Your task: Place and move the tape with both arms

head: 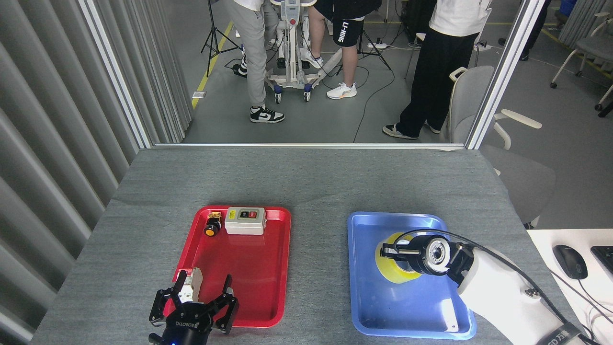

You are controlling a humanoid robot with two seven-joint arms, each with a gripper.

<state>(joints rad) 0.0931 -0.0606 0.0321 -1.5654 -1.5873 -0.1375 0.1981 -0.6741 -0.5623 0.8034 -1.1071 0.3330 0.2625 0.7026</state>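
Right end effector (393, 249): on tape (390, 270), over blue tray (364, 297); finger spread cannot be told.
Left end effector (194, 302): fingers apart, around a circuit breaker (193, 283).

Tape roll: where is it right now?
Head view: the tape is inside the blue tray on the table's right side, with the right gripper at its core; whether it rests on the tray floor is unclear.
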